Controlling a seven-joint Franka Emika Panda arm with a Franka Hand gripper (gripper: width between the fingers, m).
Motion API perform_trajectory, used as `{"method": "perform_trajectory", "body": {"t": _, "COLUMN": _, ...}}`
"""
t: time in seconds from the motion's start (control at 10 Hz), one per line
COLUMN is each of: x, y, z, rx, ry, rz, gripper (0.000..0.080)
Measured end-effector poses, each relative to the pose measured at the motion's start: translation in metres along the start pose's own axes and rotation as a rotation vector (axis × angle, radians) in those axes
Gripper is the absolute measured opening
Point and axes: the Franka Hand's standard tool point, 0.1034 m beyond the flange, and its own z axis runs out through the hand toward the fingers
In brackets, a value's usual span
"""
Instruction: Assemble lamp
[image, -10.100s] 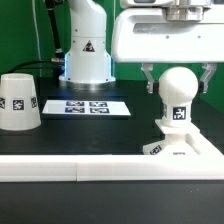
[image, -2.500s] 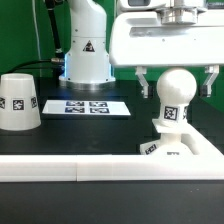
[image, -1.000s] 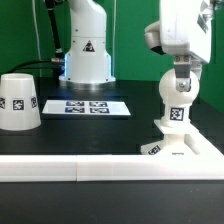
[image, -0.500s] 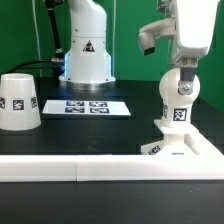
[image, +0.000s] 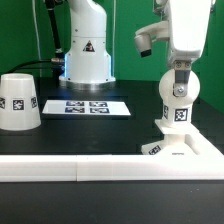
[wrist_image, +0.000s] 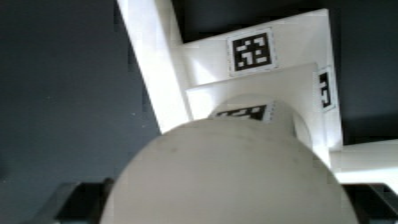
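My gripper (image: 179, 78) straddles the white ball-headed plastic bulb (image: 178, 100) standing in the flat square white base (image: 180, 150); the white cone shade (image: 19, 101) waits at nine o'clock.

The table (image: 120, 128) is black. Four things lie directly on it. The shade (image: 19, 101) stands wide end down at the exterior view's left. The marker board (image: 86, 106) lies flat near the middle, apart from the shade. The base (image: 184, 148) sits at the exterior view's right — just behind the rail (image: 60, 169), a long white bar running across the table.
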Motion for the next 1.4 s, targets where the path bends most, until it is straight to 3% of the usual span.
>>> {"method": "perform_trajectory", "body": {"t": 0.4, "x": -0.006, "y": 0.001, "z": 0.000, "rx": -0.007, "ry": 0.006, "rz": 0.061, "gripper": 0.0577}}
{"method": "perform_trajectory", "body": {"t": 0.6, "x": -0.009, "y": 0.000, "z": 0.000, "rx": -0.028, "ry": 0.025, "rz": 0.256, "gripper": 0.0577}}
{"method": "perform_trajectory", "body": {"t": 0.9, "x": 0.002, "y": 0.002, "z": -0.001, "rx": -0.053, "ry": 0.072, "rz": 0.642, "gripper": 0.0579}}
{"method": "perform_trajectory", "body": {"t": 1.4, "x": 0.003, "y": 0.005, "z": -0.002, "rx": -0.042, "ry": 0.089, "rz": 1.036, "gripper": 0.0579}}
